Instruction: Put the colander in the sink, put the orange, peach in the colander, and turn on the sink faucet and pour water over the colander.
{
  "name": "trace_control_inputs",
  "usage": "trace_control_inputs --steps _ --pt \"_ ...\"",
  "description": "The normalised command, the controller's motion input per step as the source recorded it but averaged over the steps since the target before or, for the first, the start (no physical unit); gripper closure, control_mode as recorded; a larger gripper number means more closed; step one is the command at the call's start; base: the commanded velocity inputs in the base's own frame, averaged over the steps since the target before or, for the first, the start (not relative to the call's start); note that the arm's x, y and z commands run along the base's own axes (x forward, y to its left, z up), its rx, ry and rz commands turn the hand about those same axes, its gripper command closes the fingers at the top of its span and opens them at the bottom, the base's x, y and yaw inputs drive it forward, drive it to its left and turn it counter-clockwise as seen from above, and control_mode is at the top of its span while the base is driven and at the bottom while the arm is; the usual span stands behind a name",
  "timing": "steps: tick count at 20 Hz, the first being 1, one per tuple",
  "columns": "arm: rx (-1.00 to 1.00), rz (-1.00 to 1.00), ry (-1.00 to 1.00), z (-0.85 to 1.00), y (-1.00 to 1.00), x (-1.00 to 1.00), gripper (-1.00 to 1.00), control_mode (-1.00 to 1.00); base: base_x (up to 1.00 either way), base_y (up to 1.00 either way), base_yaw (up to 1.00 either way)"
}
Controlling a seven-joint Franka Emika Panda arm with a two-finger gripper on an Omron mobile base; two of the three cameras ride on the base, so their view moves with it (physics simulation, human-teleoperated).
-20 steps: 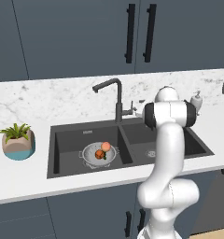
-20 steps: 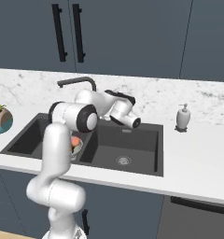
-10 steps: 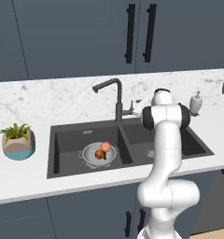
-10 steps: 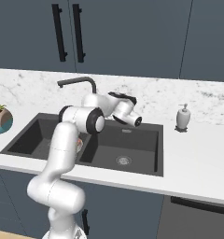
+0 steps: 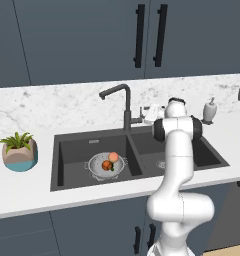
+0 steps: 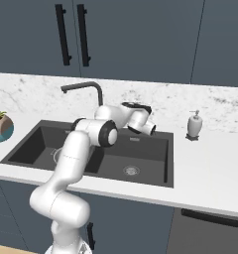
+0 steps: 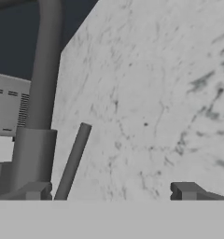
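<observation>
The colander (image 5: 106,165) sits in the left basin of the dark sink (image 5: 72,150). In it lie the orange (image 5: 107,165) and, just behind it, the paler peach (image 5: 113,156). The sink faucet (image 5: 124,102) stands behind the divider, and no water runs from it. My gripper (image 5: 148,114) hovers just right of the faucet's base. In the hand view the gripper (image 7: 111,191) is open. The slim side lever (image 7: 73,161) stands between the fingertips, close to the left one (image 7: 37,190), beside the faucet's column (image 7: 41,93).
A white soap dispenser (image 5: 209,110) stands on the marble counter right of the sink. A potted plant (image 5: 19,150) sits at the far left. Dark cabinets hang above the marble backsplash (image 7: 146,93). The right basin (image 6: 136,158) has a round drain.
The hand has edged slightly back at the faucet's side lever. Its jaws have stayed wide. The colander and fruit have not moved.
</observation>
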Motion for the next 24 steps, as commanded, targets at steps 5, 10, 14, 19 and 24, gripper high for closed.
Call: trace_control_inputs --steps 5,10,14,19,24 --pt "0.0 -0.01 0.0 0.0 0.18 0.01 -1.0 -1.0 0.0 0.0 0.0" --pt "0.0 -0.06 0.0 0.02 0.21 0.0 -1.0 -1.0 0.0 0.0 0.0" --pt "-0.01 -0.12 0.0 0.03 0.16 0.0 -1.0 -1.0 0.0 0.0 0.0" --pt "-0.03 -0.12 0.0 0.05 0.02 0.09 -1.0 -1.0 0.0 0.0 0.0" --pt "-0.02 -0.1 0.0 0.01 0.03 0.04 -1.0 -1.0 0.0 0.0 0.0"
